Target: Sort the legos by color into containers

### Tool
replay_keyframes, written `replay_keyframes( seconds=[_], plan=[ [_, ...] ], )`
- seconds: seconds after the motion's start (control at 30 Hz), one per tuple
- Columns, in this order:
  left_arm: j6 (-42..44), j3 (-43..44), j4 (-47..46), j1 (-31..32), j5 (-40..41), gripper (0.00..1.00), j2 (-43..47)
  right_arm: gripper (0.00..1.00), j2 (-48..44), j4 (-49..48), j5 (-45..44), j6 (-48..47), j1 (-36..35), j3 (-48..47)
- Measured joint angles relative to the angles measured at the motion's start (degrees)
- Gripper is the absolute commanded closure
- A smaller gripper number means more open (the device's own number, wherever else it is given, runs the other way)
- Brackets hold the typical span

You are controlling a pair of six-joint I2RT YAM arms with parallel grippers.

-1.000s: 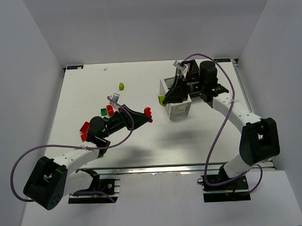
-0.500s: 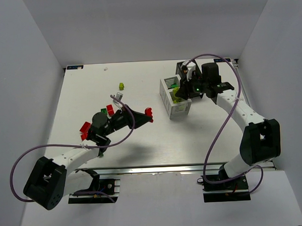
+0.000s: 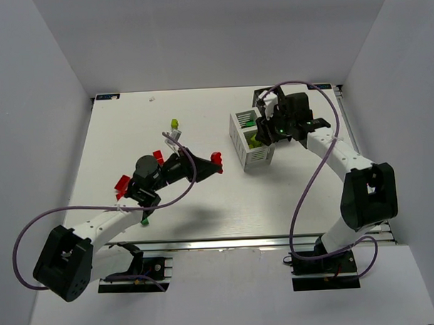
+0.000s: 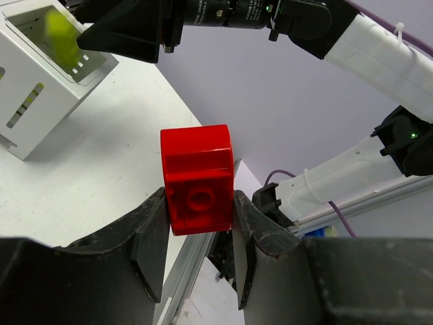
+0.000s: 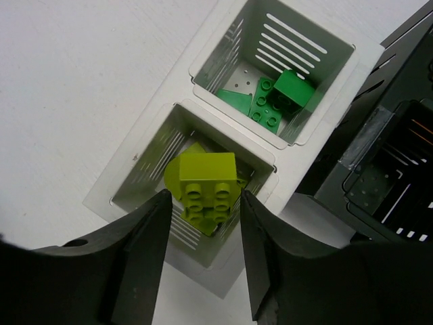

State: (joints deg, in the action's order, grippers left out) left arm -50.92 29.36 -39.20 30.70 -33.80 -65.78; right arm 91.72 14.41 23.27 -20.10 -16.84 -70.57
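Note:
My left gripper [image 3: 211, 163] is shut on a red lego [image 3: 216, 160] and holds it above the table's middle; in the left wrist view the red lego [image 4: 197, 179] sits tight between my fingers [image 4: 152, 233]. My right gripper [image 3: 261, 129] hangs open over the white container [image 3: 247, 156]. In the right wrist view a lime lego [image 5: 206, 186] lies free between the spread jaws of my right gripper [image 5: 204, 202], in the white container's [image 5: 145, 152] near compartment. Green legos [image 5: 274, 98] lie in its far compartment. The black container [image 5: 399, 135] stands right beside it.
Loose legos lie on the left of the table: a lime one [image 3: 175, 124], a red one [image 3: 122, 184] and another red one [image 3: 158, 156] by my left arm. The black container [image 3: 263, 98] is mostly hidden behind my right arm.
My right gripper carried the lime lego from the white container's left side to above it and opened; the lego is loose in the compartment. My left gripper stayed at about the same height with the red lego.

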Motion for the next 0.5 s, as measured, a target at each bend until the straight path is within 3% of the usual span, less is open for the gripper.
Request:
replay_keyframes(
  seconds=[0.1,0.2,0.23,0.27,0.43,0.5],
  plan=[
    [0.3,0.0,0.2,0.4,0.0,0.97,0.0,0.42,0.2,0.1,0.1,0.0,0.0,-0.1],
    [0.7,0.0,0.3,0.8,0.2,0.97,0.0,0.28,0.2,0.6,1.3,-0.3,0.0,-0.7],
    [0.8,0.1,0.3,1.0,0.2,0.97,0.0,0.15,0.2,0.9,2.3,-0.8,0.0,-1.1],
    [1.0,0.1,0.2,1.2,0.2,0.97,0.0,0.12,0.1,1.6,4.2,-1.6,0.0,-1.7],
    [1.7,0.1,0.2,2.0,0.3,0.97,0.0,0.11,-3.7,3.6,19.9,-3.8,0.3,-2.4],
    [2.0,0.1,-0.1,2.4,0.3,0.97,-0.2,0.12,-6.4,1.6,27.4,1.2,0.1,-1.9]
  ],
)
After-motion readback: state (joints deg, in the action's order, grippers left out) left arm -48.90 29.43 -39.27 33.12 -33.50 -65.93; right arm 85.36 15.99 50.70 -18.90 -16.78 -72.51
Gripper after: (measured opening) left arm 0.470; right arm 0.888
